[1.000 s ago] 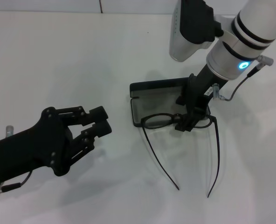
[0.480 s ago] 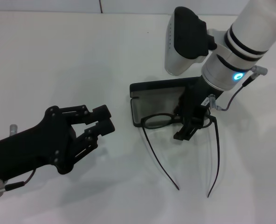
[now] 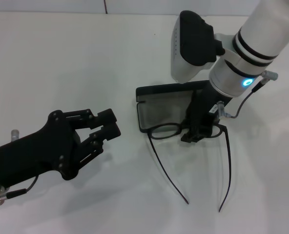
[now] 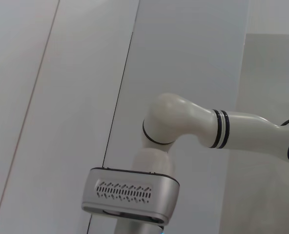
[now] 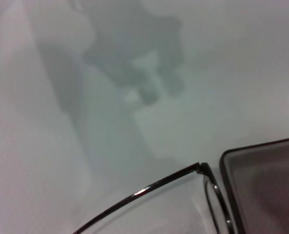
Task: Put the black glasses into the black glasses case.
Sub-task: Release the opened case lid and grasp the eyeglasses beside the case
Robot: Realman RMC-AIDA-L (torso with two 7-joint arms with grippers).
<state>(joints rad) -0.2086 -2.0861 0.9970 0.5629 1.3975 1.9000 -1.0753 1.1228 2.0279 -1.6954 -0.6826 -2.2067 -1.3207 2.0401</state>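
Pinching the black glasses (image 3: 170, 130) at the bridge with my right gripper (image 3: 196, 132), fingers still closing, front over the black glasses case (image 3: 156, 109)'s near edge; unfolded temples risk snagging its rim.

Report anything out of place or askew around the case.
The black glasses lie half over the near edge of the open black glasses case, temple arms unfolded across the table. The right gripper is at their bridge. The left gripper idles apart.

Plain white table (image 3: 86, 63)
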